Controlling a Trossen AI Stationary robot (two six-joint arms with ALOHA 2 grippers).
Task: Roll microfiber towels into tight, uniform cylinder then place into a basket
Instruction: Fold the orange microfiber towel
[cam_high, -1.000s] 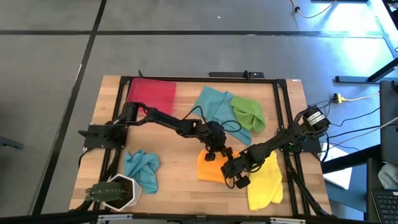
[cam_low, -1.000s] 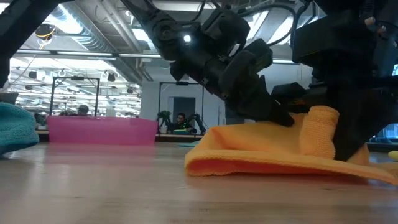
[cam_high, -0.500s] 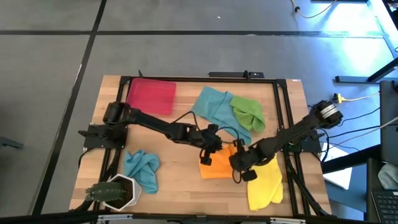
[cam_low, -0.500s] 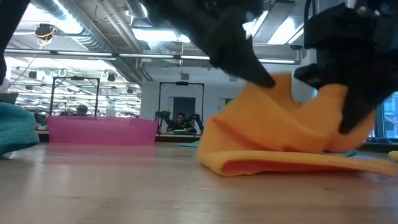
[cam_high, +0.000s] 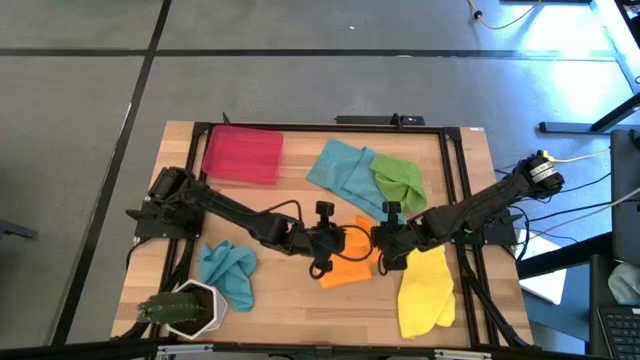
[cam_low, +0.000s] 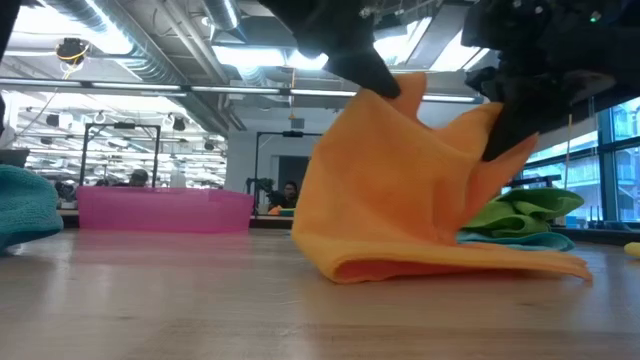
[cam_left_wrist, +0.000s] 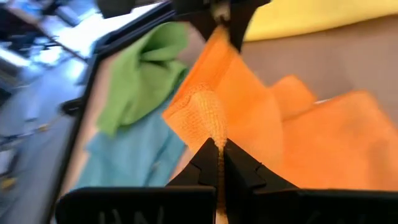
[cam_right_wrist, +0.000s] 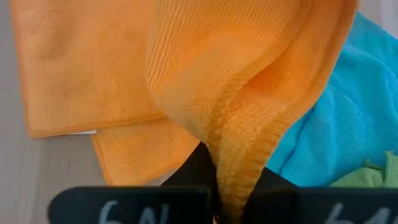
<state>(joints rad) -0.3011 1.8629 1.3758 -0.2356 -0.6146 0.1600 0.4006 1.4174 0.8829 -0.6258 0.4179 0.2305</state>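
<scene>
The orange towel (cam_low: 400, 190) is pulled up into a tent over the middle of the table, held at two raised points. My left gripper (cam_low: 378, 82) is shut on the higher peak, and my right gripper (cam_low: 498, 135) is shut on the lower one, toward the table's right. The towel's bottom fold (cam_low: 440, 265) lies on the wood. A teal towel (cam_high: 345, 170) and a green towel (cam_high: 400, 180) lie behind, a yellow towel (cam_high: 425, 290) at the near right, and another teal one (cam_high: 228, 272) at the near left. The red basket (cam_high: 243, 153) stands at the far left. My left gripper pinches a bunched piece of the orange towel's edge (cam_left_wrist: 208, 118) between its two fingers, slanting down from the table's left. The cloth hangs below the fingers, with its lower part on the table. My right gripper pinches a hemmed, folded-over edge of the towel (cam_right_wrist: 249, 143) between its fingers, slanting down from the right. How many layers it has, I cannot tell. The cloth sags slack between the two holds.
A white pot with a plant (cam_high: 190, 308) stands at the near left corner. A black frame (cam_high: 330, 125) runs round the tabletop. Bare wood (cam_high: 290, 295) shows near the front edge, between the teal and yellow towels.
Both grippers have risen with the orange towel. It lay low and folded on the table; its upper part is now lifted into two peaks while the bottom fold stays on the wood. My left gripper has drawn toward the table's left, my right toward the far edge.
</scene>
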